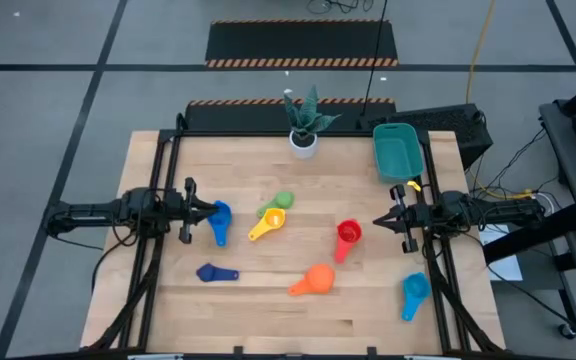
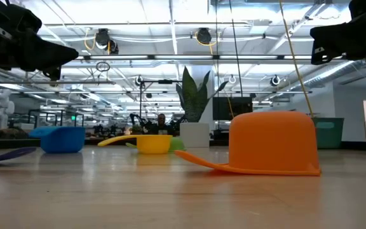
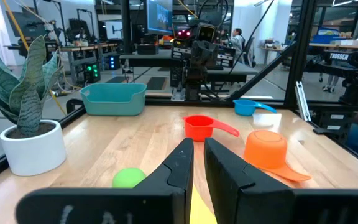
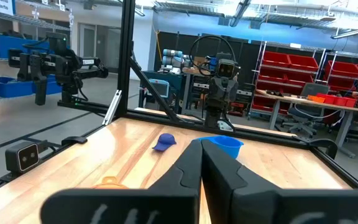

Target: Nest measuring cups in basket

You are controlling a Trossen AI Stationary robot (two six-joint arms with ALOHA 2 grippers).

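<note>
nothing nested yet: cups scattered on the worktop, basket empty at the far right.

the worktop (image 1: 268, 310) carries the teal basket (image 1: 398, 150) at its far right corner, then 7 cups spread apart: orange cup (image 1: 315, 279) upside down near centre, red cup (image 1: 348, 236), blue cup (image 1: 220, 221) by the left hand (image 1: 208, 210), light blue cup (image 1: 414, 293) near right, yellow cup (image 1: 268, 224), green cup (image 1: 282, 201), dark blue cup (image 1: 216, 272). right hand (image 1: 380, 222) hovers closed and empty, left hand nearly closed, empty. best start with the largest cup, seated upright in the basket.
</note>
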